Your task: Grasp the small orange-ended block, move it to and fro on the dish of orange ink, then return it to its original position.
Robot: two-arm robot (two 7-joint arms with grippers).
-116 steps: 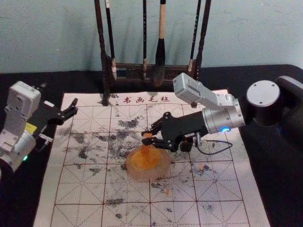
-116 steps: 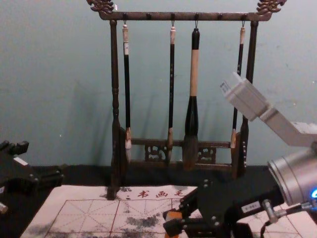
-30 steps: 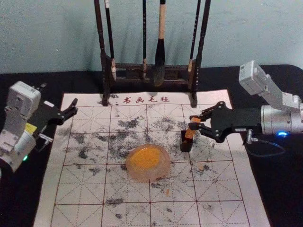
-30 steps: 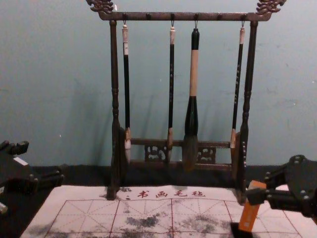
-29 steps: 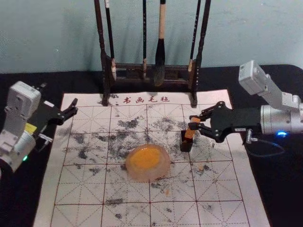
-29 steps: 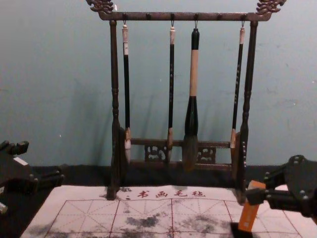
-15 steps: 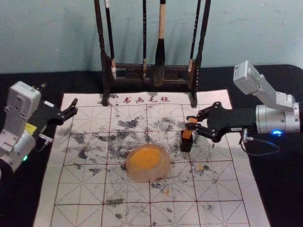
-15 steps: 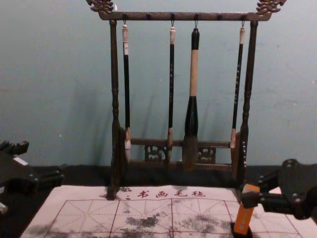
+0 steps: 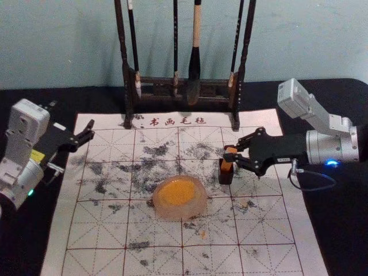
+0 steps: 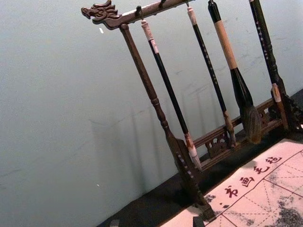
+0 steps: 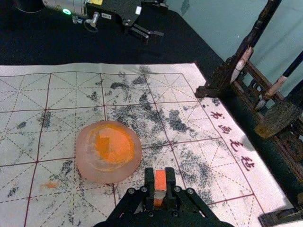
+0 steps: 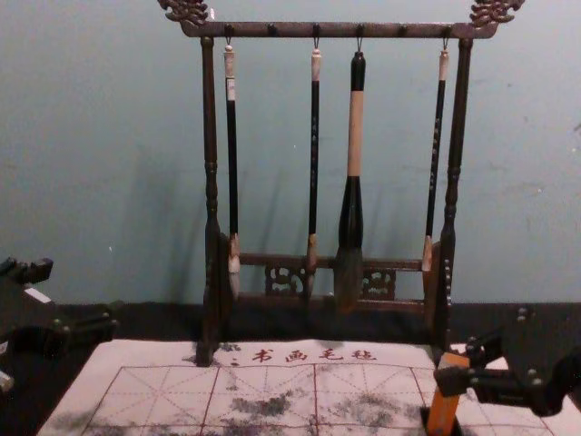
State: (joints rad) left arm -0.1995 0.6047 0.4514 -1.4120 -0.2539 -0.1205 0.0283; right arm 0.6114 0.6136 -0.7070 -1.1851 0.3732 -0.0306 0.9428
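- Block [image 9: 227, 159], orange and slightly tilted, is clamped near its upper end by my right gripper [image 9: 231, 152] at the box, seen in the head view.
- Gripped from both sides, the block sits between the right fingers, which are only as far apart as its width; from my remote seat, the right wrist view shows them pressed against it.
- The block's lower end meets the mouth of the dark box [image 9: 226, 178]; how deep it reaches, I cannot tell. In the chest view, the block's top leans toward my right.
- On the robot's right half of the mat [image 9: 95, 233], the box stands apart from the pale dish [image 9: 180, 214], which lies near the middle and holds orange ink [image 9: 177, 191].
- Parked at the robot's left, beyond the mat's edge, my left gripper [image 9: 71, 117] has its fingers spread wide, with nothing between them.
- Behind the work, brushes [image 12: 355, 136] hang from a dark wooden rack [image 12: 336, 30]; orange smudges mark the mat near the dish.
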